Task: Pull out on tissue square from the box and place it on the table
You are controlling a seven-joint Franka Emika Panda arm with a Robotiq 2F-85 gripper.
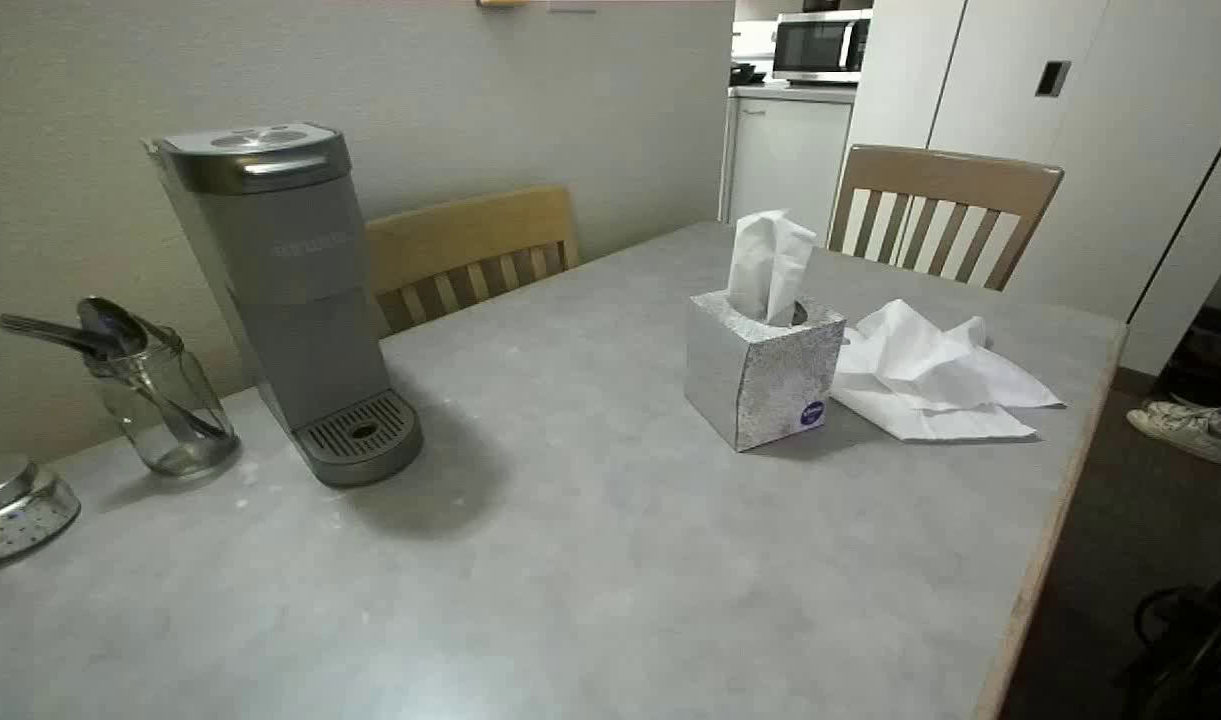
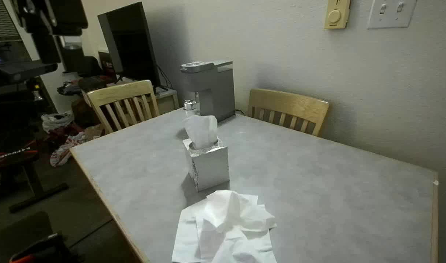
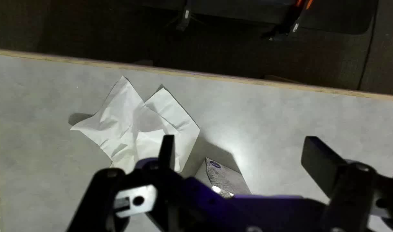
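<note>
Wrist view: we find the tissue box partly hidden behind the Robotiq gripper, whose fingers stand spread wide above the table.

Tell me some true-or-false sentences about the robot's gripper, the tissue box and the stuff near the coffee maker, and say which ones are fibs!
1. The gripper is open. True.
2. A tissue sticks up out of the tissue box. True.
3. The tissue box lies on its side. False: it stands upright on the table.
4. A glass jar stands near the coffee maker. True.
5. That jar is full of flowers. False: it holds metal cutlery.
6. Every tissue is inside the box. False: loose tissues lie on the table beside it.
</note>
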